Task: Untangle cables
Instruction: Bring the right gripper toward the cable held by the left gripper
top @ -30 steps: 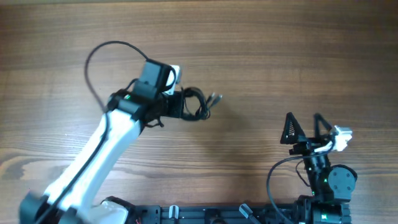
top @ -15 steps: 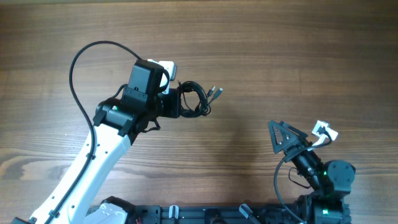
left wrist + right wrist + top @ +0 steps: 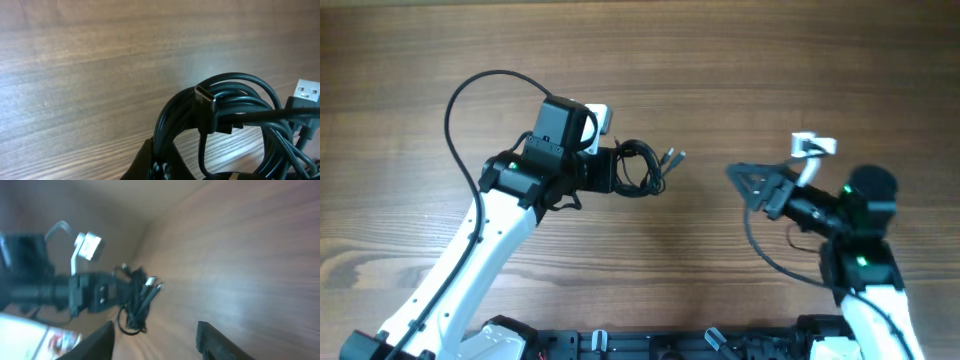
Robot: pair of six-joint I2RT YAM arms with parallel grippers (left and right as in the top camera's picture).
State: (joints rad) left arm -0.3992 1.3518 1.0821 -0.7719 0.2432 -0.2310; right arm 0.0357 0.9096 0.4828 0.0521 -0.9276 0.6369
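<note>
— Overhead first: where's the bundle?
— The cables (image 3: 640, 168) hang in a small coil of black loops at the tip of the left gripper (image 3: 610, 170), left of the middle of the wooden table (image 3: 770, 60). Two plug ends (image 3: 670, 157) poke out on the coil's right side.
— Is that one clamped?
— Yes, pinched on the near edge of the coil. The right gripper (image 3: 740, 180) points at the bundle from the right, well apart from it, with bare wood between.
— And from the left wrist?
— The cables (image 3: 235, 100) fill the lower right, several loops lying over each other. A black flat plug (image 3: 206, 97) sits on top of the loops and a silver plug (image 3: 307, 93) shows at the right edge. The strands run down into the dark finger (image 3: 145, 160) at the bottom edge. The rest is wood grain.
— Right wrist?
— Blurry. The right gripper (image 3: 155, 329) has its two fingers spread at the bottom edge, nothing between them but table. Further off the cables (image 3: 137, 297) dangle from the left gripper (image 3: 97, 294), plugs towards the camera.
</note>
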